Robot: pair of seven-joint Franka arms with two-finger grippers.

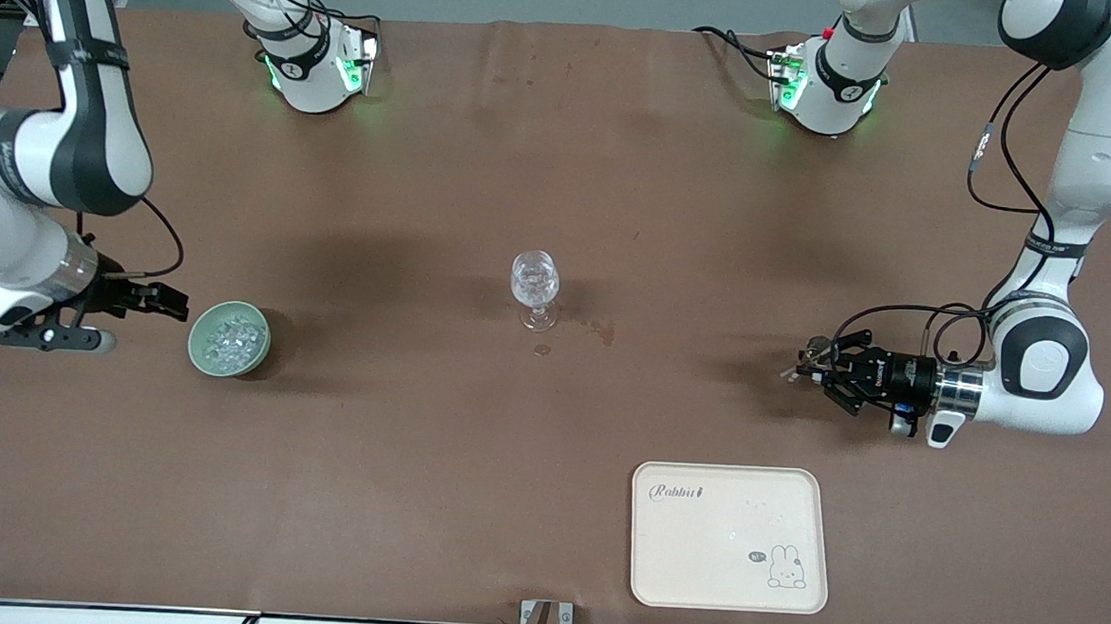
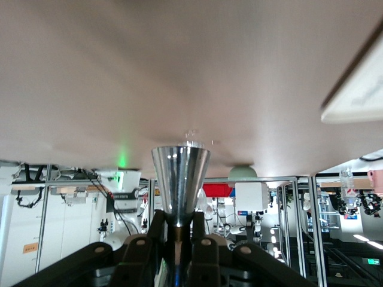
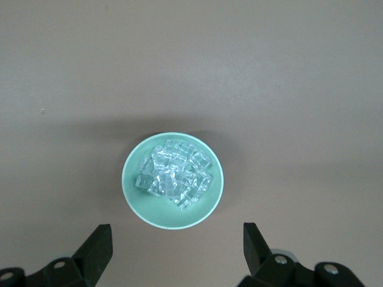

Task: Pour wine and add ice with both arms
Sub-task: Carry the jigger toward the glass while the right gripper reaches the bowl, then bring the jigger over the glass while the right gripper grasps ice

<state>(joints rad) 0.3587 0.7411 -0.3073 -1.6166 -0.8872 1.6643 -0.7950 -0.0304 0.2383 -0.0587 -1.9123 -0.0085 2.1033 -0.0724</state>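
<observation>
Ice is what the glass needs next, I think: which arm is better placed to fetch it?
Probably the right: the right gripper hangs open beside the green bowl of ice; the left gripper is shut on a metal jigger.

- You can read "Rabbit" in dark cursive script on the cream rounded-rectangle plastic tray [image 1: 730,537], in its corner toward the robots' bases and the right arm's end of the table.
- Same tray: a small line-drawn rabbit with a dark speech bubble beside it sits in the corner nearest the front camera, toward the left arm's end. The bubble's text is too small for you to read.
- The white jointed left arm [image 1: 1058,248] has a black band with pale lettering near the wrist; not legible.
- The black left gripper [image 1: 814,368] body carries a small white mark; also unreadable.
- Nothing readable in either wrist view.
</observation>
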